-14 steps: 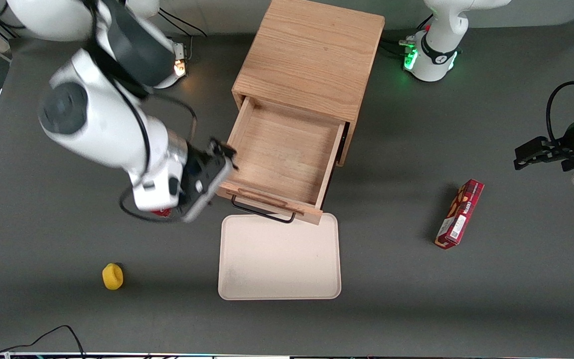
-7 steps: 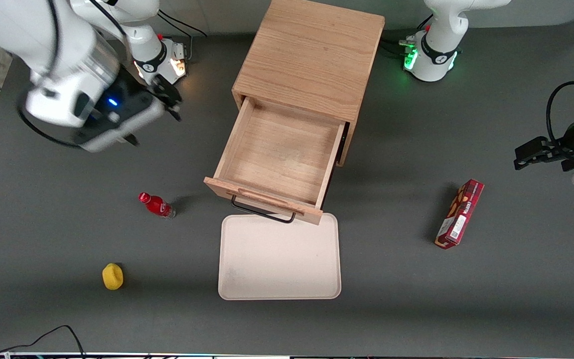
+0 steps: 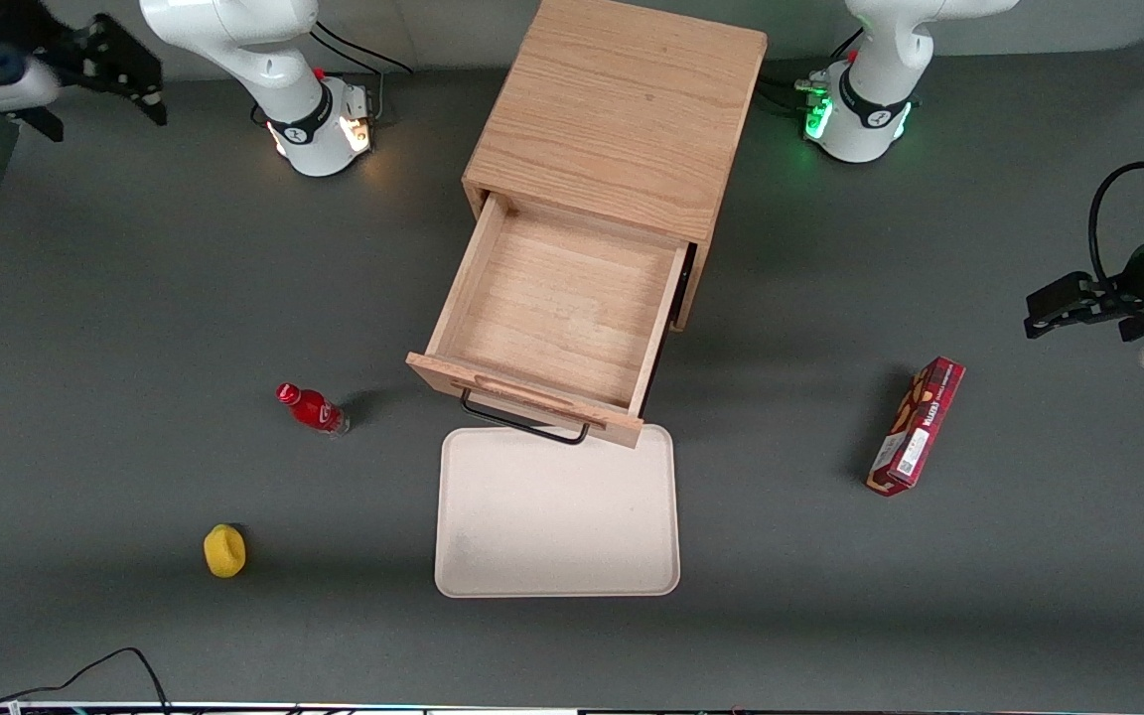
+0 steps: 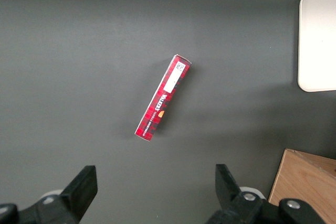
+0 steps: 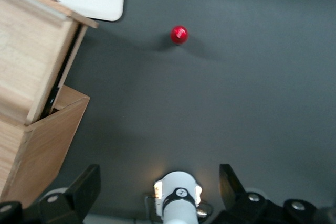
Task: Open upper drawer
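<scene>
The upper drawer (image 3: 554, 320) of the light-oak cabinet (image 3: 622, 109) stands pulled far out, an empty wooden box with a thin black wire handle (image 3: 522, 422) at its front. It also shows in the right wrist view (image 5: 29, 51). My gripper (image 3: 120, 70) is open and empty, raised high over the working arm's end of the table, well away from the drawer and farther from the front camera than it. In the right wrist view my open fingers (image 5: 84, 187) frame the arm's own base (image 5: 177, 200).
A cream tray (image 3: 557, 516) lies in front of the drawer. A red bottle (image 3: 312, 408) and a yellow object (image 3: 224, 550) lie toward the working arm's end. A red box (image 3: 916, 425) lies toward the parked arm's end.
My gripper has swung up and away from the drawer's front corner, back toward the working arm's base. The red bottle came into sight. The drawer stayed open.
</scene>
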